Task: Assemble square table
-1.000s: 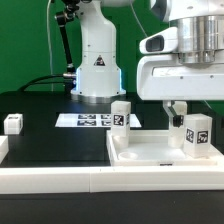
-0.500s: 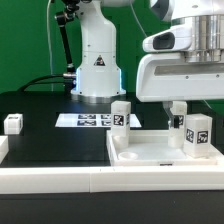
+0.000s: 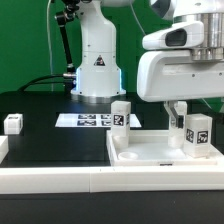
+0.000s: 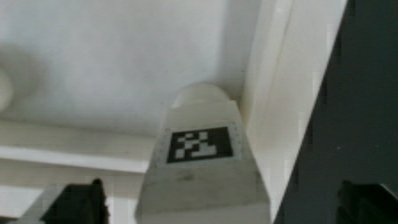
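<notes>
Fingers [image 4: 80,203] of the gripper [image 4: 222,205] stand spread and empty either side of a tagged leg [image 4: 205,150], touching neither face by the wrist view, over the square tabletop [image 3: 160,158] lying by the desk's near edge toward the exterior view's right. Before you close, centre the leg between the fingers, as it looks nearer one finger, and square the wrist to its flat faces; then squeeze slowly so it neither tips nor slides.

White top [image 3: 160,170], white legs [image 3: 120,108] with black-and-white square tags [image 3: 121,122].
</notes>
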Motion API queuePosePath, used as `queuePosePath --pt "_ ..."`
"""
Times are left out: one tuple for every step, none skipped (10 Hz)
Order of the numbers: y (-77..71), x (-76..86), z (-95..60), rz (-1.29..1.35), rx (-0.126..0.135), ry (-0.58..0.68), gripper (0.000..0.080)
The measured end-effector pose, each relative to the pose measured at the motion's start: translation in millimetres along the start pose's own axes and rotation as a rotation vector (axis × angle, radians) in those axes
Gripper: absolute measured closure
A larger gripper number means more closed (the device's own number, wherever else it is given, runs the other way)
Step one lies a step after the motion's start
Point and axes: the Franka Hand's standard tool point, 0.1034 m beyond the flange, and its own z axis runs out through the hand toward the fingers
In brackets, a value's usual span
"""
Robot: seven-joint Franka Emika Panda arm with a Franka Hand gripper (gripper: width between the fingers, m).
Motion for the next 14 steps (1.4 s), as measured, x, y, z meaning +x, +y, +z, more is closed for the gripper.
queuePosePath --pt "0.4 0.0 0.0 0.0 0.0 0.0 0.0276" --pt "0.6 -0.2 0.4 0.002 0.0 0.0 0.0412" --pt "0.7 -0.4 0.8 0.009 0.0 -0.001 0.0412" --pt "1.7 -0.4 0.8 0.039 -0.001 0.0 0.0511" --pt "1.7 -0.5 1.0 0.057 -0.001 -0.001 0.0511" --pt "1.7 -0.5 1.0 0.107 0.0 -0.001 0.0511" --pt "1.8 -0.4 1.0 0.197 0.0 0.0 0.0511" --pt "1.9 -0.5 1.1 0.241 0.0 0.0 0.0511" --pt "2.4 -0.9 1.6 0.374 0.007 0.003 0.0511" --pt "3.2 -0.9 1.8 0.497 0.018 0.01 0.0511" --pt "3.7 -0.8 1.8 0.625 0.023 0.009 0.0511" --pt "3.9 -0.9 1.9 0.728 0.024 0.007 0.0509" --pt "2.9 -1.0 2.1 0.842 0.024 0.005 0.0509" --pt "1.8 -1.2 2.4 0.941 0.022 0.002 0.0509"
